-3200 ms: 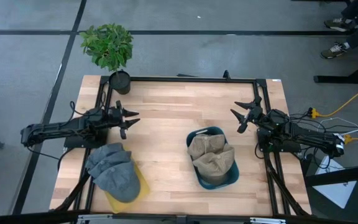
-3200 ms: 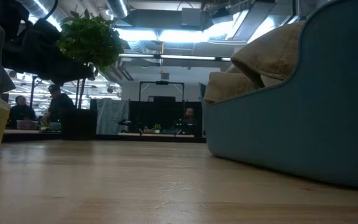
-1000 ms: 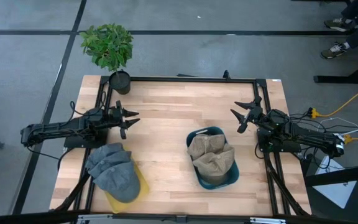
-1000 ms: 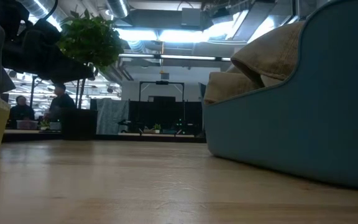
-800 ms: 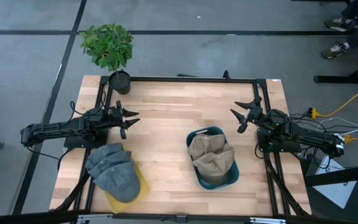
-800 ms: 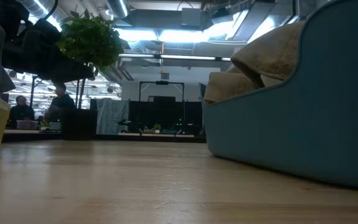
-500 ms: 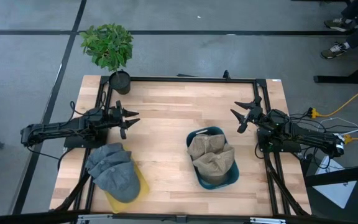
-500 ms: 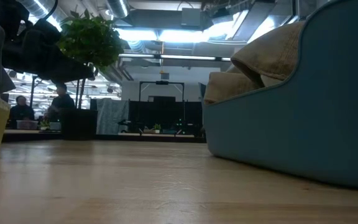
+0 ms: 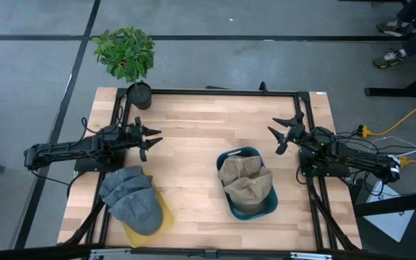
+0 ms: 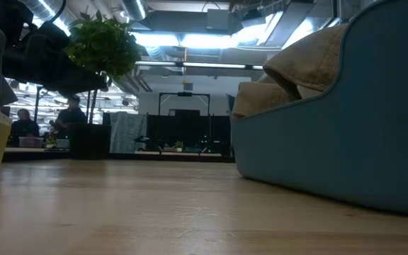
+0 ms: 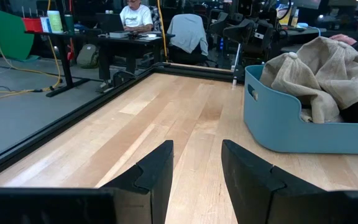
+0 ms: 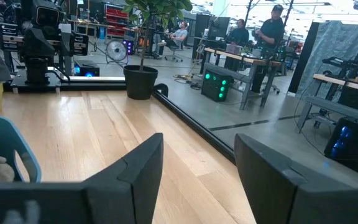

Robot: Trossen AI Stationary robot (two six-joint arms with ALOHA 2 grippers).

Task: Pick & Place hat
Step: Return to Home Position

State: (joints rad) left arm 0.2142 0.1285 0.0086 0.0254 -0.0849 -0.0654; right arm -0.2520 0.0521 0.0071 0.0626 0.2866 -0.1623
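Observation:
Tan hats (image 9: pixel 245 182) lie piled in a blue bin (image 9: pixel 226 156) right of the table's middle; they also show in the left wrist view as tan hats (image 11: pixel 319 71) in the blue bin (image 11: pixel 291 124). Grey hats (image 9: pixel 131 198) lie heaped on a yellow bin (image 9: pixel 166 214) at the near left. My left gripper (image 9: pixel 152 140) hovers open over the table's left part, beyond the grey hats, pointing right. My right gripper (image 9: pixel 280 137) hovers open near the right edge, beyond the blue bin, pointing left.
A potted plant (image 9: pixel 126 55) stands at the far left corner of the table. A black frame rail (image 9: pixel 215 92) runs along the table's edges. Bare wood (image 9: pixel 208 130) lies between the two grippers. People sit and stand in the room beyond.

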